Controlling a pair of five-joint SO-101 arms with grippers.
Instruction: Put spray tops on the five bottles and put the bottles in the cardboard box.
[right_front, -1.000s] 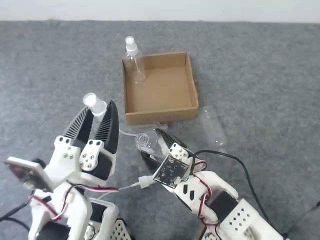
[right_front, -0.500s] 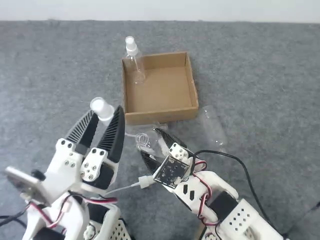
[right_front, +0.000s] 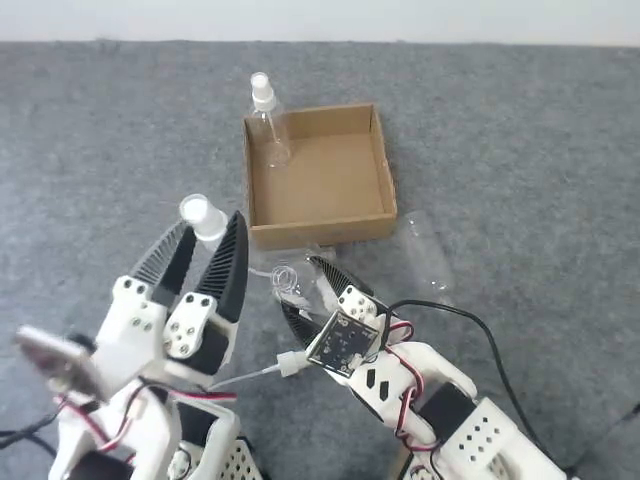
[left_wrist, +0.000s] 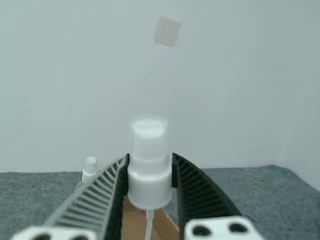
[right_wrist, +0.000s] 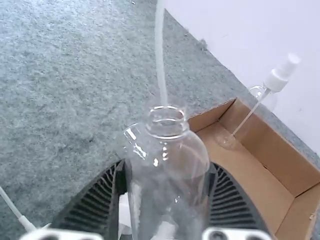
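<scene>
While uncapped, clear bottle (right_wrist: 167, 187) tight in right end effector (right_wrist: 166, 169); white, thin-tubed spray top (left_wrist: 148, 172) clamped in left end effector (left_wrist: 150, 160).

Both arms (right_front: 440, 375) are white plastic. The left gripper (right_front: 211, 222), lower left in the high view, has black ribbed fingers (right_front: 228, 262) shaped like long triangles, and small round screws (right_front: 178, 322). The right gripper (right_front: 300, 285), lower middle, carries a dark square board (right_front: 342, 340), maybe a camera. Red, black and white cables (right_front: 405, 400) loop around.

Grey carpeted worktop (right_front: 520, 130). On it: open brown cardboard box (right_front: 320, 232), far centre; clear plastic bottle (right_front: 428, 250), no top, lying just beside box, right side.
</scene>
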